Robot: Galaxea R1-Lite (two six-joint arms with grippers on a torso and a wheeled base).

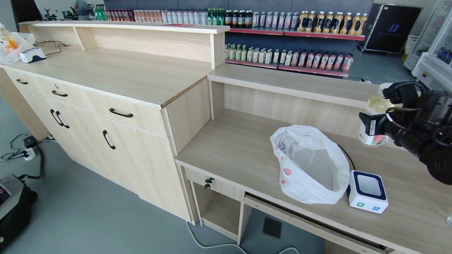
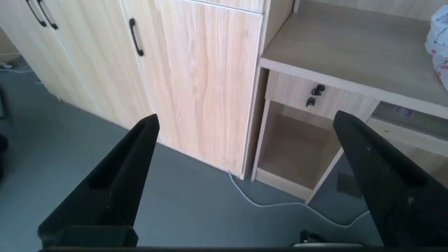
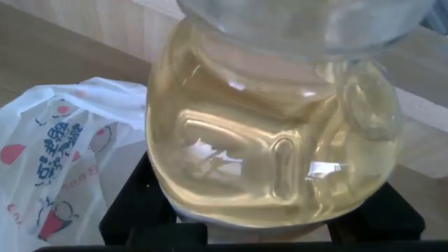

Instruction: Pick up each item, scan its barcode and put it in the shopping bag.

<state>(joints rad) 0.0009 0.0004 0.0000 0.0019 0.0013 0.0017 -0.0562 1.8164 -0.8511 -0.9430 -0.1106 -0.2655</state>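
My right gripper [image 1: 374,125] is shut on a clear bottle [image 1: 378,104] of pale yellow liquid, held well above the low desk [image 1: 240,148] at its back right, near the raised ledge. Up close, the bottle [image 3: 273,154] bulges between the dark fingers [image 3: 136,210]. The white shopping bag [image 1: 310,164] lies open on the desk, left of and in front of the bottle, and also appears beside it [image 3: 63,140] from the wrist. A white scanner [image 1: 367,191] with a blue-framed top sits right of the bag. My left gripper [image 2: 245,182] hangs open over the floor, holding nothing.
A tall counter [image 1: 116,74] with drawers and doors stands to the left, with a second scanner [image 1: 32,54] and a filled plastic bag [image 1: 10,42] at its far end. Drink shelves [image 1: 289,35] line the back wall. A cable [image 2: 280,203] runs across the floor under the desk.
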